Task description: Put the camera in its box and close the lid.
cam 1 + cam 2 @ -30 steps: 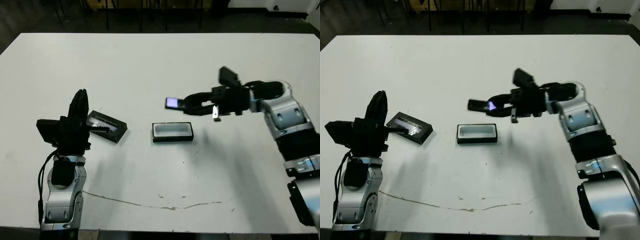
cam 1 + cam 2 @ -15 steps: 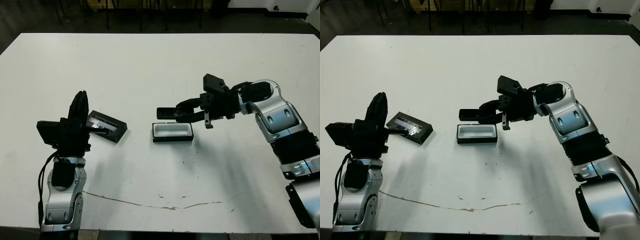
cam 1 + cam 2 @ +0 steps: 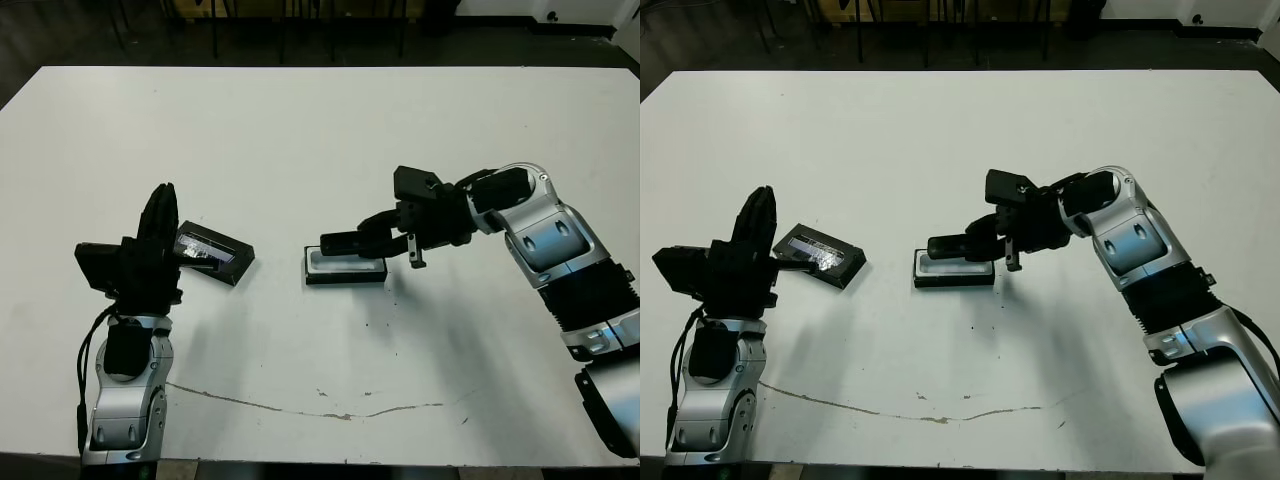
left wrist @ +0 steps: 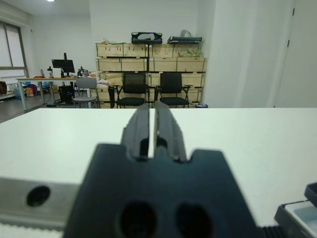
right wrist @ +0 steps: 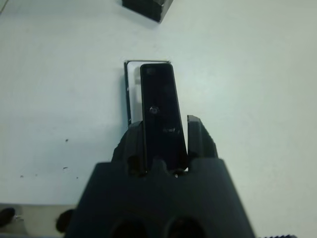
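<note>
Overhead, my right gripper (image 3: 352,241) clamps the slim black camera (image 3: 345,242) flat, just above the white-lined box (image 3: 345,268); the glossy lid (image 3: 213,256) lies beside my left gripper (image 3: 160,215). Left wrist: fingers (image 4: 141,126) nearly together, empty. Right wrist: camera (image 5: 161,112) overlaps the box (image 5: 130,90).

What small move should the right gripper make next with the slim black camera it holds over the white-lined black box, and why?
Probably lower it a little further, then let go. The right gripper grips the slim black camera lengthwise above the white-lined black box, roughly aligned with it, but it does not look seated. The glossy black lid lies apart beside the left gripper.
</note>
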Tool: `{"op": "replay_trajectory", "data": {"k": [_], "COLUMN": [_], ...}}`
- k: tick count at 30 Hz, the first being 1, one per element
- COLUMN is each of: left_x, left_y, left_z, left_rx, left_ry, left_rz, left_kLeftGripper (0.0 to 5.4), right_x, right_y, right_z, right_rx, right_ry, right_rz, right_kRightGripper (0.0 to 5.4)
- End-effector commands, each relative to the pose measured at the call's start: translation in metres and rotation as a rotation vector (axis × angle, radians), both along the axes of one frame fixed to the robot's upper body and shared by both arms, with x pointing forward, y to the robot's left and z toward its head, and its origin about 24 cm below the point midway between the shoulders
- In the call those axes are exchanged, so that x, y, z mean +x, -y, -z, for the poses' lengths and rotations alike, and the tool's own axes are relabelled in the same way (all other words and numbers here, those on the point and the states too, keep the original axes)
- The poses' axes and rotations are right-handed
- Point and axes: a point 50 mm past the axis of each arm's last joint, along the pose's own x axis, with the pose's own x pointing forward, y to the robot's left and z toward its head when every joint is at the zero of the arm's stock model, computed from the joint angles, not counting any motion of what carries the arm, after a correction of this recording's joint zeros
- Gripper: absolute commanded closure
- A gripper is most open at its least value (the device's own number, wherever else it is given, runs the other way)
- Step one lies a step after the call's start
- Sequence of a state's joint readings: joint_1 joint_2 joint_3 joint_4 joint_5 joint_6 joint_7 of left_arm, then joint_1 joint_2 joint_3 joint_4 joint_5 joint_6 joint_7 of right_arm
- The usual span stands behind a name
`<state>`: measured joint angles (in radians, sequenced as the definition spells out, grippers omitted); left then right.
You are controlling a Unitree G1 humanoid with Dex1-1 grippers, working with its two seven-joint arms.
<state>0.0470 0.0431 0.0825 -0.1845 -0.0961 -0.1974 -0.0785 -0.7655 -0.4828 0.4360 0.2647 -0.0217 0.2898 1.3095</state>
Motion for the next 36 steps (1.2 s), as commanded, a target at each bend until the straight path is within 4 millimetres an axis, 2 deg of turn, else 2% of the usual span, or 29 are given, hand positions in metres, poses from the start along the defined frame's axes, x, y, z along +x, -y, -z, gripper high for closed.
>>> {"op": "replay_trajectory", "data": {"k": [1,20,36], "left_x": [-0.002,-0.004,-0.005], "left_y": [-0.002,-0.002,0.0], "left_z": [0.005,0.006,0.007], "left_rx": [0.012,-0.003,-0.01], "left_ry": [-0.025,-0.027,-0.031], "left_rz": [-0.011,-0.014,-0.014], "left_kLeftGripper": [5.4,5.4,5.4], "right_x": [0.001,0.006,0.004], "right_y": [0.003,-0.005,-0.038], "right_z": [0.001,0.013,0.021], "right_rx": [-0.054,-0.123,-0.169], "right_ry": [-0.021,-0.029,-0.027], "right_rz": [0.007,0.004,-0.061], "right_kRightGripper": [4.66,4.66,4.66]}}
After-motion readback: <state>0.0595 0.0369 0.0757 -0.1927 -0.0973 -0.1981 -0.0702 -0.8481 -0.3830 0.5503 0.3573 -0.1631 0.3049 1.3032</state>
